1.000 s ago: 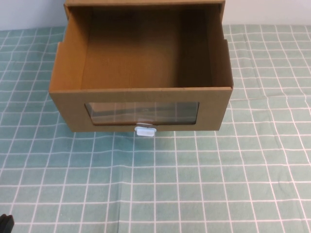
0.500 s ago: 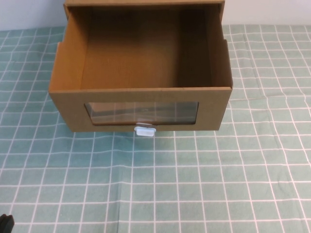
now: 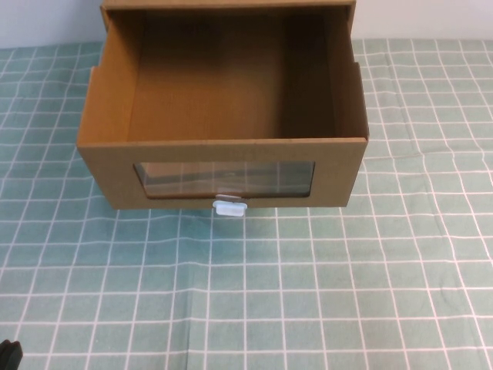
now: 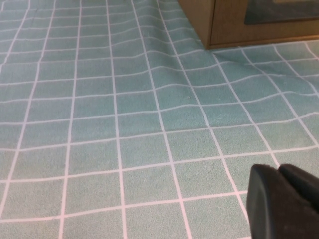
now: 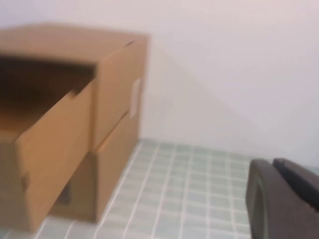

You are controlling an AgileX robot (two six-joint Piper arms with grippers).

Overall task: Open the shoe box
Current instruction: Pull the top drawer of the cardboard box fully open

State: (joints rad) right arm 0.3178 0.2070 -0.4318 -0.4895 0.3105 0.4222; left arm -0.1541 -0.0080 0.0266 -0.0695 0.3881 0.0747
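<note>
Motion is absent over the last second: the box (image 3: 231, 150) sits unchanged at the far middle of the bench (image 3: 323, 293), its drawer pulled well out and empty, its white tab (image 3: 229, 206) facing the robot. At the near left corner the left hand (image 4: 280, 199) rests closed. The right hand (image 5: 279, 184) hangs closed off the box's right side, well apart from it. The opening looks finished, with both arms parked.

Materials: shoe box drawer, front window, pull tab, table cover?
Shoe box drawer: matte brown cardboard, raw cut edges. Window: clear glossy film, likely plastic; it reflects. Pull tab: pale, smooth, probably plastic. Table cover: green grid cloth; it wrinkles. Left gripper low over the cover, right gripper apart beside the box, both shut.
</note>
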